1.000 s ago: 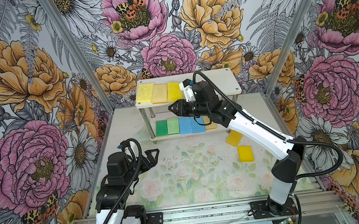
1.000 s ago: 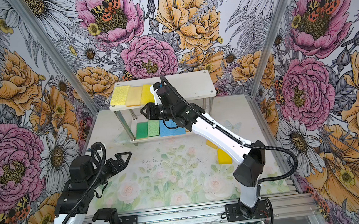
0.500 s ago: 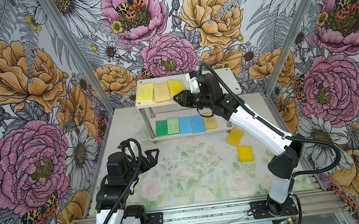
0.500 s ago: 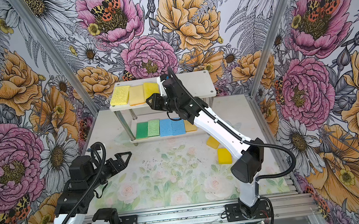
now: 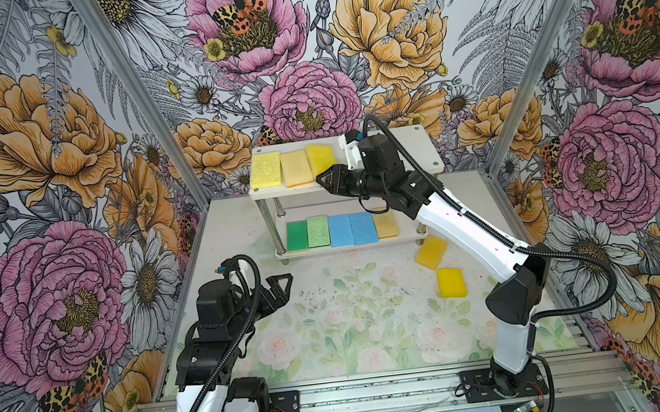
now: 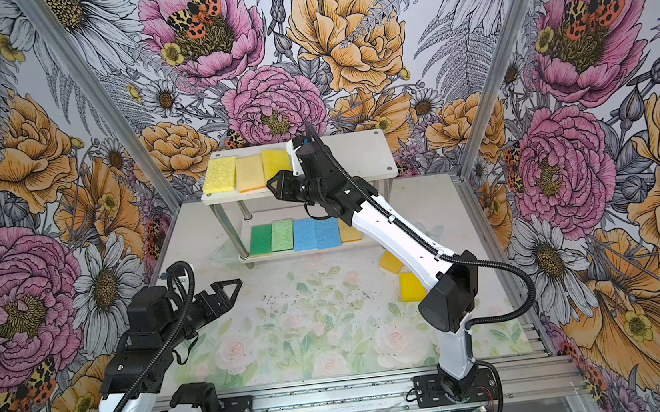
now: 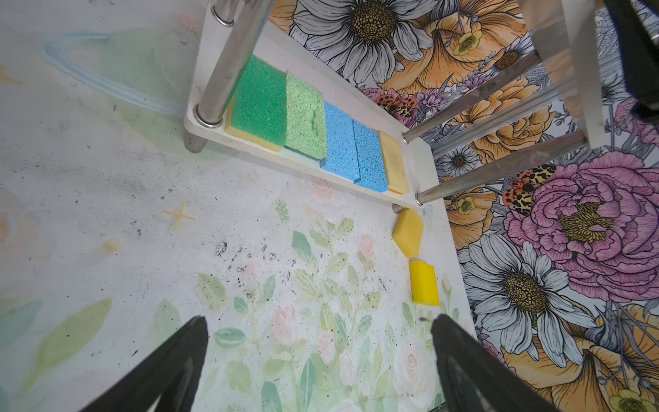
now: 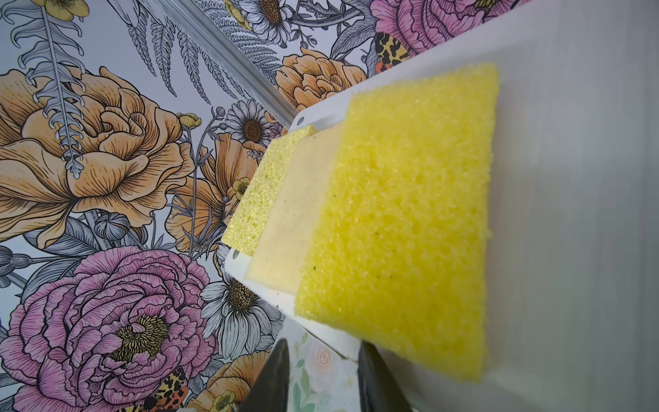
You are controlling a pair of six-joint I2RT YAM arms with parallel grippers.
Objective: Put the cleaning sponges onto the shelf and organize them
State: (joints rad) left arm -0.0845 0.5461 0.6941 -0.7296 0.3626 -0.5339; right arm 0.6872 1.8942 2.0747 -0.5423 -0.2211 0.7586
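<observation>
On the upper board of the shelf (image 5: 418, 151): holds three cleaning sponges in a row from the left end, namely lemon sponge (image 5: 265, 171), pale tan sponge (image 5: 296, 169) and bright yellow sponge (image 5: 320, 158); packed side by side, presumably to keep the bare right half free for more.
Bright yellow sponge: lies flat but skewed, touching the pale tan sponge, near corner at the board's front edge; probably needs squaring up.
Lower board: carries dark green sponge (image 5: 296, 235), light green sponge (image 5: 318, 230), two blue sponges (image 5: 340, 230) and tan sponge (image 5: 385, 225), edge to edge, grouped by colour.
Right gripper (image 5: 319, 179): hangs at upper-board height, just on the near side of the bright yellow sponge; jaws partly apart, nothing between the tips in the wrist view; placed, by judgement, to release or straighten.
Left gripper (image 5: 285, 289): hovers over the near-left table (image 5: 332, 319), well apart from every sponge; jaws spread wide, empty; apparently parked clear of the working arm.
Right side of table: bears amber sponge (image 5: 431, 251), just beside the shelf's right near foot, and yellow sponge (image 5: 451, 282) nearer; neither yet shelved.
Progress: eight of ten shelved, judging by count.
</observation>
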